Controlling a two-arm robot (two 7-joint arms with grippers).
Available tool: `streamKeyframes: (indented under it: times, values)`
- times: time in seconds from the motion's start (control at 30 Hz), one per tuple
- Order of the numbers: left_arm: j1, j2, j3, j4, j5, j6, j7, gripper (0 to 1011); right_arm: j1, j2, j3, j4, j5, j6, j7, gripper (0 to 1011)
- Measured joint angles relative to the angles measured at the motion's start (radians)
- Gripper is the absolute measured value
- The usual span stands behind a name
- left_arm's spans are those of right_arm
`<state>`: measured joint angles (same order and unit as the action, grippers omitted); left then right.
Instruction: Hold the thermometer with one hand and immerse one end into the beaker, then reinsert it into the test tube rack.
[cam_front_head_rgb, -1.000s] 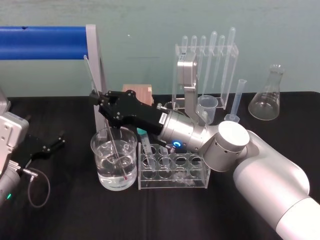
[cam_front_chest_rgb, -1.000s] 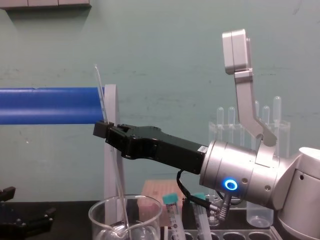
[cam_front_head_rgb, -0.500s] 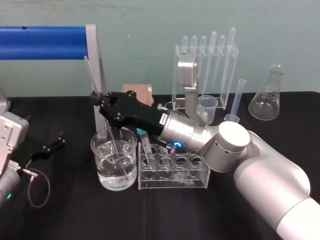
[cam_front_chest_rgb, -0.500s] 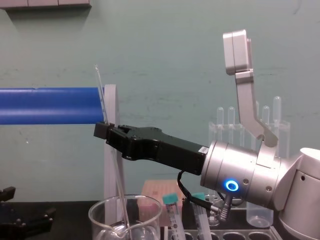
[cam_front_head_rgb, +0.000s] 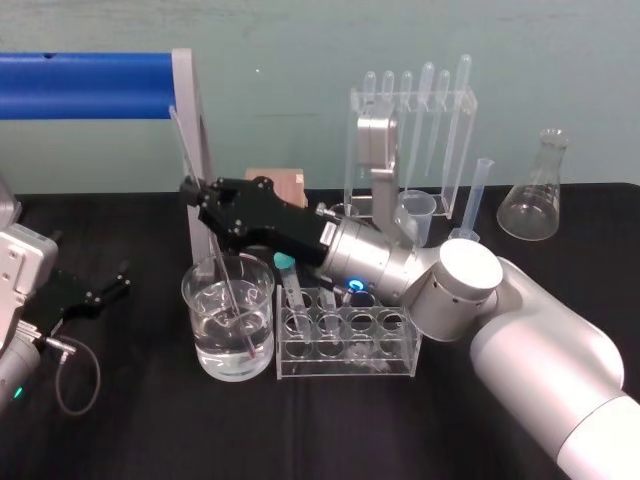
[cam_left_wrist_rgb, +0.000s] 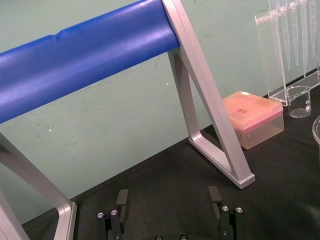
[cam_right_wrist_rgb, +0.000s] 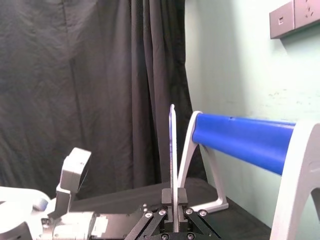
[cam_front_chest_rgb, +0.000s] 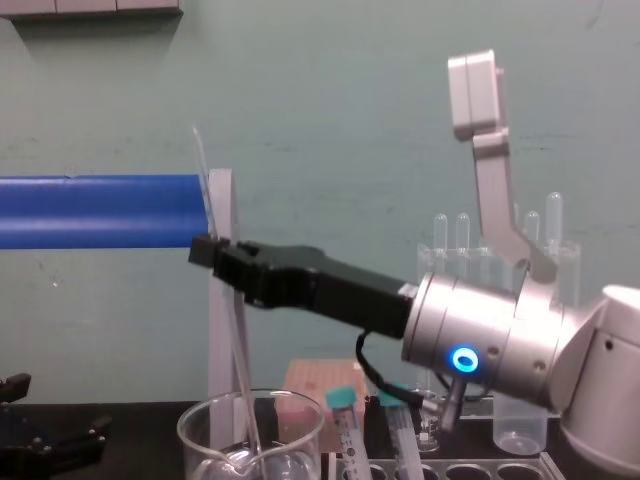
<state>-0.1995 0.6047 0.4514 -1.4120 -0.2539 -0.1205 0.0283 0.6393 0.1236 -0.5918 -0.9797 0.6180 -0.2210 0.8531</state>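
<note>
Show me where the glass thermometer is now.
In the head view the thermometer leans left of centre, lower end in the beaker beside the tube rack, held by the jaws of the right arm.

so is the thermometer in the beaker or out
In: the thermometer, pinched by the right gripper, slants down into the beaker, tip underwater.

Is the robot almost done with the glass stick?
About halfway. Done: the right gripper has the thermometer pinched. In hand: its lower end dips into the beaker. Left: lifting it out into the test tube rack. The left gripper sits parked, open.
</note>
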Motion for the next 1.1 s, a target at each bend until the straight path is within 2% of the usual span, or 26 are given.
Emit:
streamKeyframes:
  times: [0.13,0.3,0.33,0.37,0.4,0.47,0.57,0.6,0.77,0.97,1.1]
  values:
    - [0.0,0.0,0.0,0.0,0.0,0.0,0.0,1008,-0.003,0.02,0.014,-0.071,0.018,0.038,-0.016,56]
    - [0.0,0.0,0.0,0.0,0.0,0.0,0.0,1008,-0.008,0.09,0.075,-0.278,0.088,0.115,-0.059,56]
    - [0.0,0.0,0.0,0.0,0.0,0.0,0.0,1008,-0.008,0.09,0.075,-0.278,0.088,0.115,-0.059,56]
    - [0.0,0.0,0.0,0.0,0.0,0.0,0.0,1008,-0.01,0.099,0.085,-0.305,0.098,0.119,-0.064,56]
    - [0.0,0.0,0.0,0.0,0.0,0.0,0.0,1008,-0.015,0.118,0.107,-0.356,0.117,0.125,-0.074,56]
    - [0.0,0.0,0.0,0.0,0.0,0.0,0.0,1008,-0.026,0.147,0.137,-0.416,0.143,0.131,-0.087,56]
    - [0.0,0.0,0.0,0.0,0.0,0.0,0.0,1008,-0.044,0.182,0.168,-0.471,0.164,0.136,-0.105,56]
    - [0.0,0.0,0.0,0.0,0.0,0.0,0.0,1008,-0.058,0.206,0.185,-0.501,0.172,0.137,-0.118,56]
    - [0.0,0.0,0.0,0.0,0.0,0.0,0.0,1008,-0.131,0.289,0.215,-0.574,0.184,0.155,-0.161,56]
    - [0.0,0.0,0.0,0.0,0.0,0.0,0.0,1008,-0.2,0.347,0.22,-0.608,0.205,0.184,-0.195,56]
    - [0.0,0.0,0.0,0.0,0.0,0.0,0.0,1008,-0.227,0.365,0.21,-0.606,0.21,0.186,-0.204,56]
